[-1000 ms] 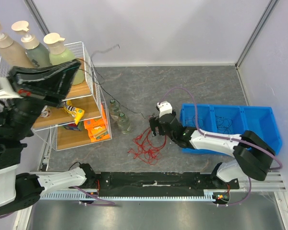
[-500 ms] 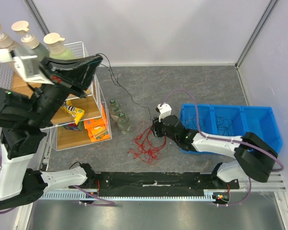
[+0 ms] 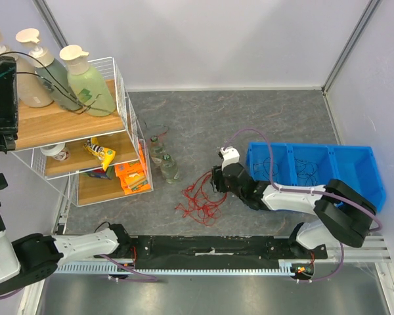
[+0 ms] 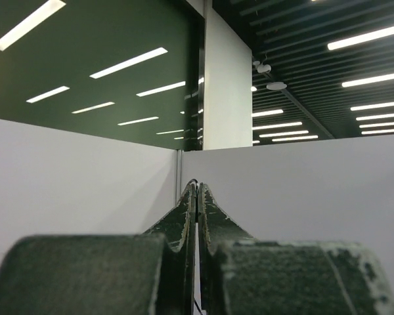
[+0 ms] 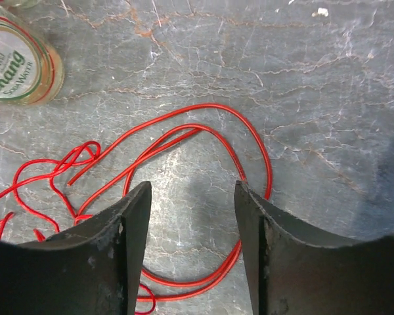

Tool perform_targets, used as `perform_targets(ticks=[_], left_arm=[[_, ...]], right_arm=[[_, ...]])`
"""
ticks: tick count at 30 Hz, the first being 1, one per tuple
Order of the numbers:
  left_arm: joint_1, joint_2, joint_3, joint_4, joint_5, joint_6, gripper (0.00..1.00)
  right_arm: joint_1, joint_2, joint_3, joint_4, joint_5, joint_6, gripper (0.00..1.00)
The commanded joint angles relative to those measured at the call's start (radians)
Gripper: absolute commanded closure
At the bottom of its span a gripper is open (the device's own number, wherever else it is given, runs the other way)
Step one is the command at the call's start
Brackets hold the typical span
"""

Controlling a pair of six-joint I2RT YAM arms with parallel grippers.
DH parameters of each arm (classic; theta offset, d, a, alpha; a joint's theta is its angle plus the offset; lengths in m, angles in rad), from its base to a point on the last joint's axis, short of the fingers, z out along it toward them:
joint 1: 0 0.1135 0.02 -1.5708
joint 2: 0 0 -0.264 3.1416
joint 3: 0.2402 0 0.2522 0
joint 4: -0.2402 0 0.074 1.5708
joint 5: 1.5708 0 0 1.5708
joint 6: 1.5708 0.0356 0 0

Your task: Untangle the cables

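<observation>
Right gripper (image 5: 192, 191): jaws parted, nothing clamped, held low over red cables (image 5: 249, 131) spread in loose loops on grey table (image 3: 282, 118). Left gripper (image 4: 196, 190): raised high, jaws pressed together on black cable (image 3: 56, 84), which is hanging in front of shelf bottles (image 3: 85, 79).

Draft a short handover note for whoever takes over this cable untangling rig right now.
Left gripper: shut on a black cable, held high beside the shelf, the cable hanging free.
Right gripper: open, low over a loop of the red cables on the table.
Done: some black cables lie in the blue bin.
Left: untangling the red cables.
</observation>
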Motion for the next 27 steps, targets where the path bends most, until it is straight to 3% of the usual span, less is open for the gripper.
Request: perform_targets(ticks=[1,5,11,18,22,27], left_arm=[[0.0,0.064,-0.025,-0.009,0.028,-0.009,0.98],[0.0,0.068,-0.094,-0.01,0.008,-0.017,0.98],[0.0,0.058,-0.163,0.009,-0.012,-0.023,0.98],[0.001,0.084,-0.185,-0.011,0.047,-0.081,0.98],[-0.002,0.098,-0.209,-0.04,0.072,-0.11,0.98],[0.0,0.095,-0.266,-0.02,0.087,-0.138,0.98]], right_arm=[[0.001,-0.116,0.028,-0.034,-0.007,-0.024,0.34],[0.005,-0.228,0.061,-0.072,-0.12,-0.093,0.17],[0.008,-0.366,0.093,-0.037,-0.354,-0.17,0.02],[0.013,-0.377,0.228,0.059,-0.585,-0.14,0.02],[0.013,-0.389,0.331,0.061,-0.625,-0.092,0.02],[0.013,-0.374,0.43,-0.037,-0.526,-0.138,0.02]])
